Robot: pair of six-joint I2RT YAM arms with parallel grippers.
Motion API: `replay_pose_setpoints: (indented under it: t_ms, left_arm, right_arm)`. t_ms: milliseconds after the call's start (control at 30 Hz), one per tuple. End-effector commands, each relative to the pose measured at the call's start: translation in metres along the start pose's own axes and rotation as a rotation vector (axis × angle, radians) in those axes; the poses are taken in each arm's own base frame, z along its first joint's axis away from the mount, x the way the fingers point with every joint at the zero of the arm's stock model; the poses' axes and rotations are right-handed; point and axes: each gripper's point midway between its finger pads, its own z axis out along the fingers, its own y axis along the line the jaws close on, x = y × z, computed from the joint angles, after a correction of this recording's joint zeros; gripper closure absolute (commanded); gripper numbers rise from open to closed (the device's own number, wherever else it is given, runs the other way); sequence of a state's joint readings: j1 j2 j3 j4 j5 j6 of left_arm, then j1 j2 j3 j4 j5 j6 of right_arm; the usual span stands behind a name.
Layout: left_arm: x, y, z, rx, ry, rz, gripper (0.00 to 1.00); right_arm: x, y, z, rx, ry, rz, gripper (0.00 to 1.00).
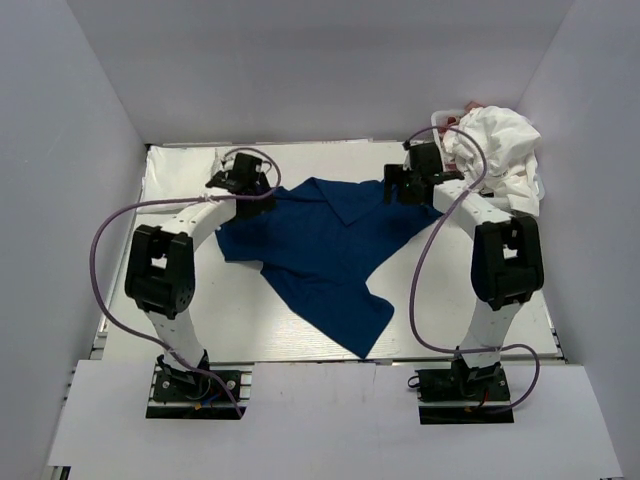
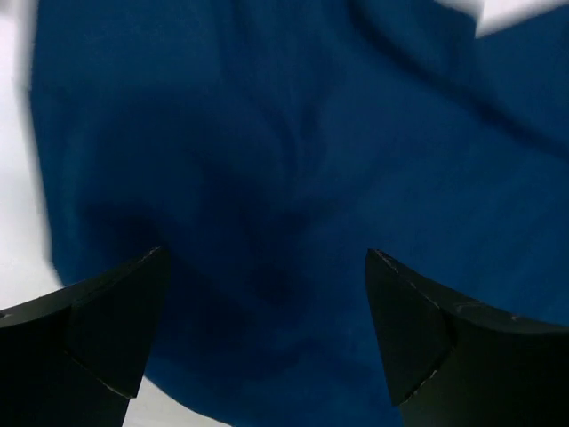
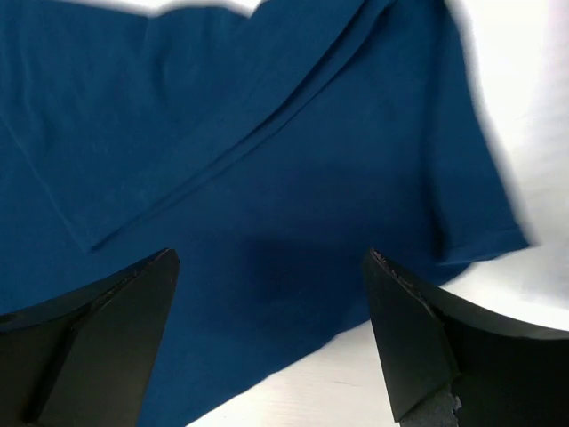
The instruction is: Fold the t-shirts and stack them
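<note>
A navy blue collared t-shirt [image 1: 325, 250] lies spread and rumpled on the white table, its collar toward the back. My left gripper [image 1: 243, 182] hovers over the shirt's left shoulder, jaws open and empty; the left wrist view shows blue cloth [image 2: 293, 178] between the fingers. My right gripper [image 1: 405, 183] hovers over the shirt's right sleeve edge, open and empty; the right wrist view shows the collar fold [image 3: 258, 133] and the sleeve hem. White t-shirts [image 1: 495, 140] and a bit of pink cloth [image 1: 472, 106] are heaped at the back right.
The heap of shirts sits in a white lattice basket [image 1: 527, 188] at the table's back right corner. A small white cloth [image 1: 218, 158] lies at the back left. White walls enclose the table [image 1: 250, 320] on three sides.
</note>
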State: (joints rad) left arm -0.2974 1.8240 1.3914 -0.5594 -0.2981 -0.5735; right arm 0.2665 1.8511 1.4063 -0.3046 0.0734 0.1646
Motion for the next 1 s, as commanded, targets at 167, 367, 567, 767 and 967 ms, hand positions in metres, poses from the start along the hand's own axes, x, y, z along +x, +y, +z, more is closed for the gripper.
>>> replay_pose_setpoints:
  t_ms: [167, 367, 567, 767, 967]
  left_arm:
    - [0.046, -0.018, 0.036, 0.043, 0.129, 0.008, 0.00]
    - [0.032, -0.029, 0.086, 0.000, 0.147, 0.035, 0.00]
    - [-0.004, -0.074, 0.144, 0.041, 0.084, 0.145, 0.00]
    - [-0.051, -0.135, 0.166, 0.222, -0.023, 0.151, 0.00]
    - [-0.112, -0.133, 0.075, 0.258, -0.151, 0.137, 0.00]
  right_arm:
    - [0.039, 0.045, 0.045, -0.120, 0.105, 0.025, 0.10]
    - [0.079, 0.038, 0.049, -0.027, 0.193, 0.100, 0.10]
    - [0.164, 0.062, -0.004, -0.053, 0.268, 0.175, 0.12]
    - [0.218, 0.112, -0.068, -0.159, 0.285, 0.101, 0.12]
    - [0.168, 0.116, -0.106, -0.177, 0.102, 0.068, 0.10]
